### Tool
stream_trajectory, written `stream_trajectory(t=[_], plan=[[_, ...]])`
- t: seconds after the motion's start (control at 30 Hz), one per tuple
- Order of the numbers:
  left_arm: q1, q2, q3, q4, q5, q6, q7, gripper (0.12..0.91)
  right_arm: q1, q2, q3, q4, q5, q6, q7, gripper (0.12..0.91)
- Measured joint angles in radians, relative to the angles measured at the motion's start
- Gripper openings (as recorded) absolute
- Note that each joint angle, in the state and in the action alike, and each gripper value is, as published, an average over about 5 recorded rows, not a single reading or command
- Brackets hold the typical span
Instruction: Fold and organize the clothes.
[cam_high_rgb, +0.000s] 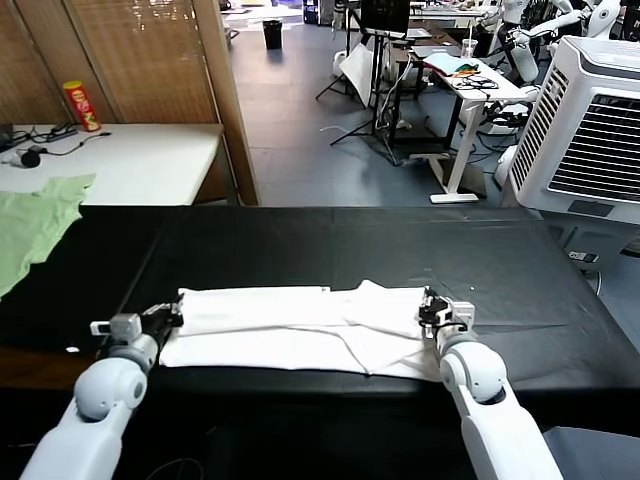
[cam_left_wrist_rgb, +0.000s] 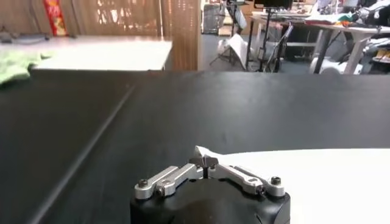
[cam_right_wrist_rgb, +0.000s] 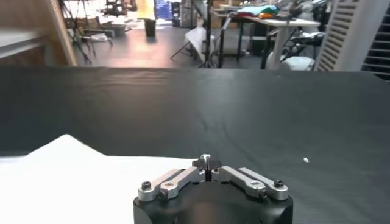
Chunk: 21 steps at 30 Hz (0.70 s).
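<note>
Head view shows the white T-shirt folded into a long band on the black table, near the front edge. Its long axis runs from 9 o'clock to 3 o'clock, straight across in front of the robot, and a loose flap rises at the 2 o'clock end of the band. No print shows on the upper face.

At the 9 o'clock end, the left gripper sits low on the table at the shirt's corner. Seen from the left wrist, its fingers are drawn together to a point, pinching a small peak of white cloth that stands up between the tips.

At the 3 o'clock end, the right gripper rests at the shirt's opposite edge. From the right wrist its fingers are likewise pressed together with no gap showing; the white cloth lies just beside and under them, but whether any fabric is caught between the tips I cannot tell.

A pale green garment lies at 10 o'clock, well apart from the shirt, partly on the black table. Behind it stands a red can on a white table.
</note>
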<state>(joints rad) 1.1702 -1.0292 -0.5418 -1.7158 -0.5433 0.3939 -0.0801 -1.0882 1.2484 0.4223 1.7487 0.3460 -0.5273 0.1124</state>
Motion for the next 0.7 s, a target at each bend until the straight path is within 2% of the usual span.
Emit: stream_trajectory(t=[0.07,0.2,0.3,0.43,0.7], plan=[[-0.006,0.008,-0.004,0.004,-0.014,-0.012,0.002,0.271,-0.019,-0.014,0.009,0.027,0.002,0.001,-0.011,0.453],[-0.014,0.024,-0.022,0.005,-0.079,-0.018,0.001,0.504,-0.063,-0.039,0.029,0.087,0.012,0.001,-0.014,0.668],[-0.009,0.038,-0.039,-0.005,-0.141,-0.010,-0.003,0.664,-0.093,-0.054,0.043,0.134,0.022,-0.001,-0.014,0.772],[0.019,0.040,-0.064,-0.029,-0.211,0.004,-0.012,0.784,-0.127,-0.065,0.057,0.189,0.030,-0.006,-0.014,0.796],[0.126,0.001,-0.089,-0.093,-0.207,-0.005,-0.014,0.798,-0.183,-0.074,0.083,0.275,0.054,-0.010,-0.014,0.798]])
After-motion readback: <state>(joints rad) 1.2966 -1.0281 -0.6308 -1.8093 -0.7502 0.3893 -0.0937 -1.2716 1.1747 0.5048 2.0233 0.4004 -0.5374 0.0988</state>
